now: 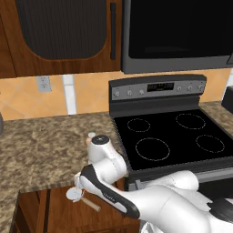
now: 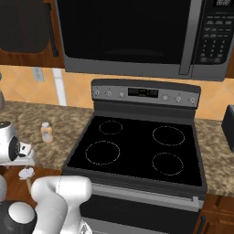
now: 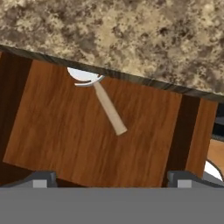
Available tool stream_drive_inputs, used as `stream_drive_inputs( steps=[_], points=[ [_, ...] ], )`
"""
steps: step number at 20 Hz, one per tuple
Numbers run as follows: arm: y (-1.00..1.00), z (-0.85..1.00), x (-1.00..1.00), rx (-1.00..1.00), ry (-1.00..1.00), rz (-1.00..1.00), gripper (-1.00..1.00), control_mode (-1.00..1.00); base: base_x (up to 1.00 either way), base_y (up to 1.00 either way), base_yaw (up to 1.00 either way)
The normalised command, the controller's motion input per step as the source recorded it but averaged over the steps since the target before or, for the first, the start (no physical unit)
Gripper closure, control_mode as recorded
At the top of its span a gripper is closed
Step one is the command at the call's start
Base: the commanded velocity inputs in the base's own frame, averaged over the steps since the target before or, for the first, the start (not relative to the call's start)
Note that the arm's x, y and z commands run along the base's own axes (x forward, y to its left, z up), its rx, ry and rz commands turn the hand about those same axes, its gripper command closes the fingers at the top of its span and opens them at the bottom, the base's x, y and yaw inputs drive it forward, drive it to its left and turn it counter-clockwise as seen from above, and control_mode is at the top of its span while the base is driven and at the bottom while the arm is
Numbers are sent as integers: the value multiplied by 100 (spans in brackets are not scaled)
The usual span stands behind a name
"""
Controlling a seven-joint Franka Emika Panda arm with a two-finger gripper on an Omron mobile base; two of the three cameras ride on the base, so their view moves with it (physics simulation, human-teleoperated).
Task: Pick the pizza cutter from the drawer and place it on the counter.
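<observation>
The drawer (image 3: 61,135) stands pulled out under the counter (image 3: 131,35). The pizza cutter (image 3: 107,105) lies on the drawer's floor. Its pale wheel is partly tucked under the counter's edge and its tan handle points out into the drawer. My gripper (image 3: 111,181) hangs above the drawer, open, with nothing between its fingers. From the left base view the gripper (image 1: 78,184) is just over the pizza cutter (image 1: 84,199) in the drawer (image 1: 45,209), in front of the counter (image 1: 41,145). In the right base view the gripper (image 2: 25,161) is above the pizza cutter (image 2: 26,174).
A small orange-labelled bottle (image 1: 89,139) with a white cap stands on the counter near the stove's left edge. The black stove top (image 1: 173,136) lies to the right, with a microwave (image 2: 137,36) above it. A dark appliance (image 2: 228,128) sits at the far right.
</observation>
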Motion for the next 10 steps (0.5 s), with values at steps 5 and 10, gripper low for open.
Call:
stream_drive_inputs(
  steps=[5, 10],
  points=[
    [0, -68, 0, 0, -4, 0, -100, -100, 0, 0, 0],
    [1, -40, 0, 0, -1, 0, -100, -100, 0, 0, 0]
  ],
)
